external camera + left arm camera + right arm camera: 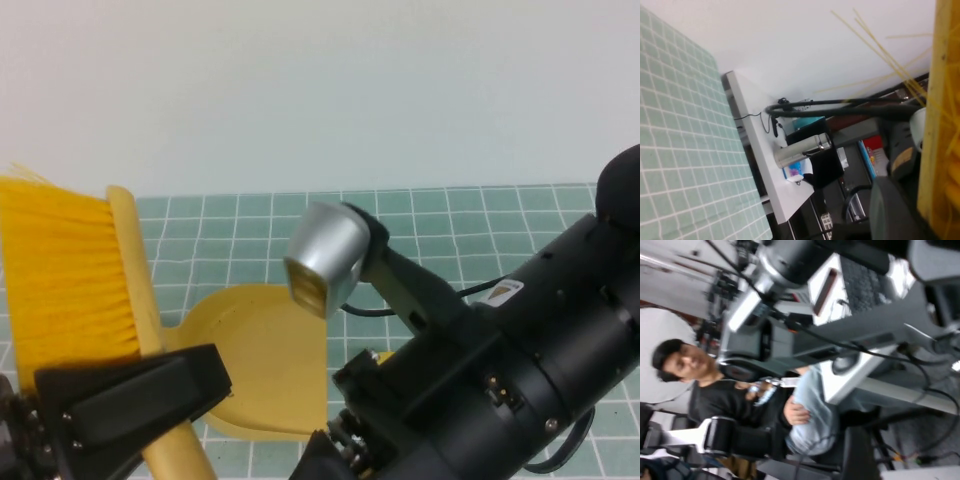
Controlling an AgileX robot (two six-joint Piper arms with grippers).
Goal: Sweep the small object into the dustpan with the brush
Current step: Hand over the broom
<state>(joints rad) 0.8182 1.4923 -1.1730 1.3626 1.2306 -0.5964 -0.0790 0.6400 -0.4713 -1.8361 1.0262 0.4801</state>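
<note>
Yellow brush [70, 270], pinched in the left gripper [130, 400] at lower left, may clip the dustpan [265, 360] at centre when you lower it, since the right gripper [345, 440] at bottom centre, state unreadable, hides the small object.

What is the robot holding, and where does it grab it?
The left pincer is shut on the brush, gripping its handle just below the bristles. The right pincer, high above the table, is hidden; no hold shows.
</note>
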